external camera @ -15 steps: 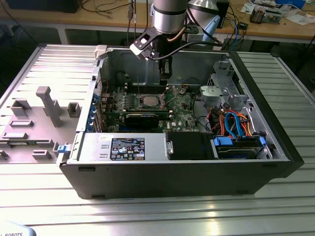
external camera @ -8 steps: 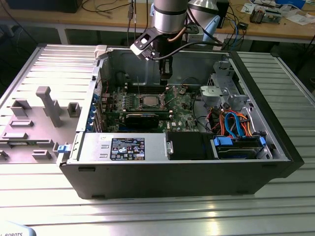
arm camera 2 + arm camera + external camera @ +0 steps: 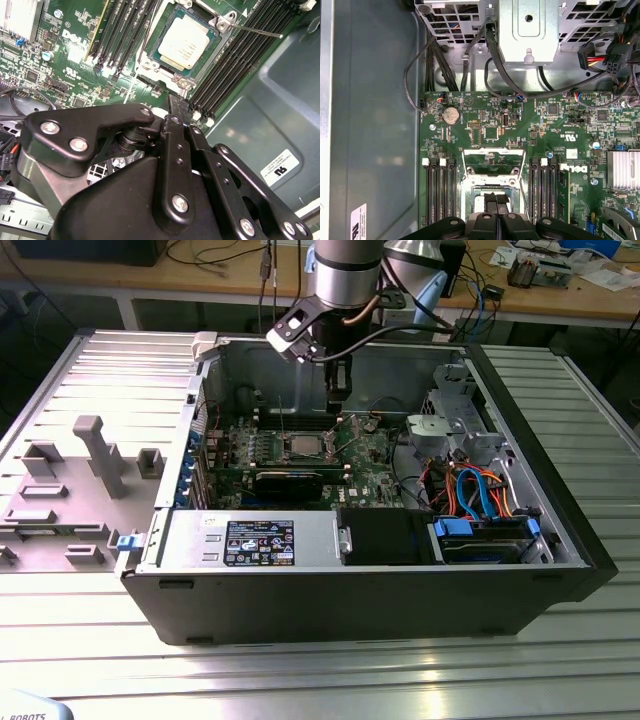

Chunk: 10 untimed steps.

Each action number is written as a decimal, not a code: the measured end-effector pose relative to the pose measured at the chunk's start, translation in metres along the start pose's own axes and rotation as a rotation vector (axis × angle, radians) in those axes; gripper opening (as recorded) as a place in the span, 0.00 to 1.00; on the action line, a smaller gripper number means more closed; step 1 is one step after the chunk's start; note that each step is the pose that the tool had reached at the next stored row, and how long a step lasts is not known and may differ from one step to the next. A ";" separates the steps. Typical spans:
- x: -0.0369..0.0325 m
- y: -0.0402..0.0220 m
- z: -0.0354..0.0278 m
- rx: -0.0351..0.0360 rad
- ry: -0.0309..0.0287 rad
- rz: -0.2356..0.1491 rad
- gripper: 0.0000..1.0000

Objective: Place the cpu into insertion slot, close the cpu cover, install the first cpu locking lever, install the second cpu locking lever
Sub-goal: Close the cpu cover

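**Seemingly past placement, onto the cover**

Set in a workshop, with wooden benches (image 3: pixel 600 302) along the back. Spread across the foreground, a ribbed metal table (image 3: pixel 300 680), level and steady-looking, carrying grey plastic fixtures (image 3: pixel 95 455) at the exterior view's left and an open computer case (image 3: pixel 350 600) in the middle. Flat inside the case, a green motherboard (image 3: pixel 545 125), hemmed in by a drive cage (image 3: pixel 527 30) and cable bundles (image 3: pixel 470 490), so little room for sideways swings.

Hanging over the board from above, the gripper (image 3: pixel 496 199), claw pinched together on nothing, above and to the side of the insertion slot (image 3: pixel 492 181); not touching it. Beyond the claw, the cpu cover (image 3: pixel 494 150), tipped up on its hinge and framing bare board in its window. Between the banks of memory slots (image 3: pixel 440 190), the cpu (image 3: pixel 184 41), lying square in the insertion slot, silvery top bare.

Judged from that: past the first step, into the cover step, short of both lever steps. Note one thin locking lever (image 3: pixel 260 31) sticking out over the memory slots. Probably calls for a gentle push on the raised frame edge, down over the chip, without snagging that wire.
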State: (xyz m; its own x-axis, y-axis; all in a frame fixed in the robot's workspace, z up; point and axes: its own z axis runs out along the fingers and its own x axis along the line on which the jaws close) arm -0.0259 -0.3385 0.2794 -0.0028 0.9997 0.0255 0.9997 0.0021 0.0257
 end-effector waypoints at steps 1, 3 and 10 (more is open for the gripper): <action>0.0000 0.0003 0.0000 0.0000 0.0000 0.000 0.11; 0.0000 0.0010 0.0000 -0.0001 0.0000 0.000 0.11; 0.0000 0.0027 0.0001 0.0000 0.0000 0.000 0.11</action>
State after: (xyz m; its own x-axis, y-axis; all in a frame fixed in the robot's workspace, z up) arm -0.0232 -0.3385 0.2794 -0.0028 0.9997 0.0255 0.9997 0.0021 0.0257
